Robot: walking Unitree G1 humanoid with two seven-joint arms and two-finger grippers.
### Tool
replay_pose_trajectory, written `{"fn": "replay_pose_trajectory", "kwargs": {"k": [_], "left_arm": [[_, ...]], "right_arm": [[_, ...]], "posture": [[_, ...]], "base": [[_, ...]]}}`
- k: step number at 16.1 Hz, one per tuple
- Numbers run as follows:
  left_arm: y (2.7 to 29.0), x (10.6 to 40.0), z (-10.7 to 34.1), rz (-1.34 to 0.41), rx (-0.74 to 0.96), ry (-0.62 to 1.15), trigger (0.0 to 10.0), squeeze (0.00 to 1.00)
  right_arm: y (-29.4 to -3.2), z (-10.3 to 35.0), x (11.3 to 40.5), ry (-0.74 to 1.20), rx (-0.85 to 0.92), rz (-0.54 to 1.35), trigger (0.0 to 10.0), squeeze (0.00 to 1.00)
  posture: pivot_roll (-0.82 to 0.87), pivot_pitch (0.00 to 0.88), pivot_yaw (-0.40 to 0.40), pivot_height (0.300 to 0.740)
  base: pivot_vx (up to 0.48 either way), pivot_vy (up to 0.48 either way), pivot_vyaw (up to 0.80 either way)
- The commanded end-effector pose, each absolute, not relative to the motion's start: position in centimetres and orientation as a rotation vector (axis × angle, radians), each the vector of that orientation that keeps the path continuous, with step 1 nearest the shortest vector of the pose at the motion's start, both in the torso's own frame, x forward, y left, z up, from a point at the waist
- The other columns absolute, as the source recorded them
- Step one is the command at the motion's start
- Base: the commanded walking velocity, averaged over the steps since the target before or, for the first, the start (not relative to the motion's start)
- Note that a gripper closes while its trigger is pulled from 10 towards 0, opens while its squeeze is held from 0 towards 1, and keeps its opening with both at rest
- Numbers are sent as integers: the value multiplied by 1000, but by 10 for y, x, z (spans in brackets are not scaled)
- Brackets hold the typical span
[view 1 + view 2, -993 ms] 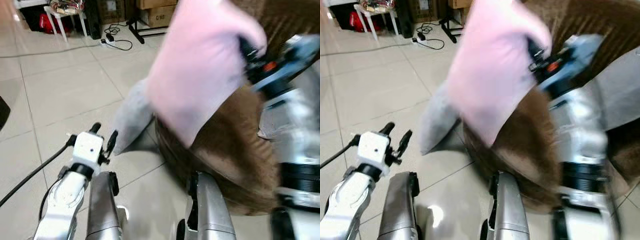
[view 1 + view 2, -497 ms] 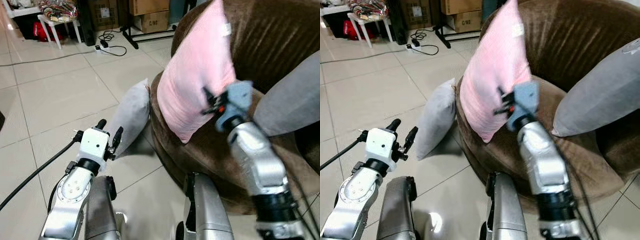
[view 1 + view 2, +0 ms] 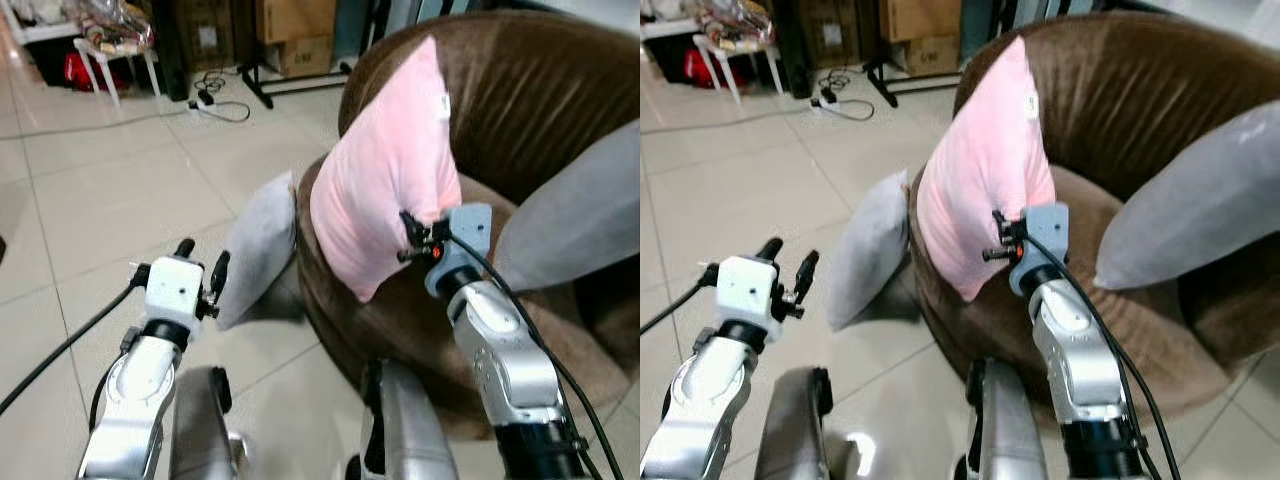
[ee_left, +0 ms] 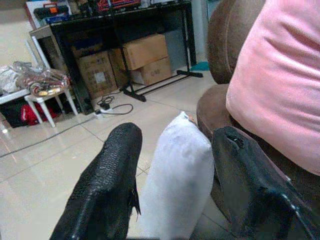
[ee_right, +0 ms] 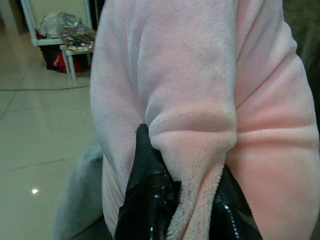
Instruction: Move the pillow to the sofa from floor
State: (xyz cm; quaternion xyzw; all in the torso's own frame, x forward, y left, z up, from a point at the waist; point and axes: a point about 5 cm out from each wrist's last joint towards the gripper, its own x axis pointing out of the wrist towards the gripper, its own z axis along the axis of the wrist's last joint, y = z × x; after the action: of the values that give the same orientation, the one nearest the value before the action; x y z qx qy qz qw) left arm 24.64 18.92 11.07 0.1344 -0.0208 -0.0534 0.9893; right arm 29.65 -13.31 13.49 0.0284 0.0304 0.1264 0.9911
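A pink pillow (image 3: 385, 170) stands upright on the front of the brown sofa (image 3: 520, 100), leaning toward its back. My right gripper (image 3: 412, 240) is shut on the pillow's lower edge; in the right wrist view its black fingers (image 5: 150, 195) pinch a fold of pink fabric (image 5: 200, 100). A grey pillow (image 3: 258, 250) leans against the sofa's base on the tiled floor. My left gripper (image 3: 200, 262) hangs open just left of the grey pillow, with nothing between its fingers (image 4: 107, 185).
Another grey pillow (image 3: 575, 210) rests on the sofa's right side. At the back stand cardboard boxes (image 3: 305, 45), a black stand, a power strip with cables (image 3: 215, 90) and a white stool (image 3: 110, 45). Open tiled floor (image 3: 100, 180) lies to the left.
The right arm has lowered the pink pillow from mid-air onto the sofa seat, where it now stands. The left gripper has stayed beside the grey pillow. The camera has shifted a little.
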Motion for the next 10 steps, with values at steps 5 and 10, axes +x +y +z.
{"fn": "replay_pose_trajectory", "kwargs": {"k": [5,10], "left_arm": [[185,244,112,-82,279,-57,10000,0],[188,240,112,-52,270,-55,10000,0]], "right_arm": [[-130,123,290,148,138,306,10000,0],[-131,118,286,167,115,318,10000,0]], "posture": [[86,0,-126,592],[88,0,-132,627]], "base": [[0,0,0],[0,0,0]]}}
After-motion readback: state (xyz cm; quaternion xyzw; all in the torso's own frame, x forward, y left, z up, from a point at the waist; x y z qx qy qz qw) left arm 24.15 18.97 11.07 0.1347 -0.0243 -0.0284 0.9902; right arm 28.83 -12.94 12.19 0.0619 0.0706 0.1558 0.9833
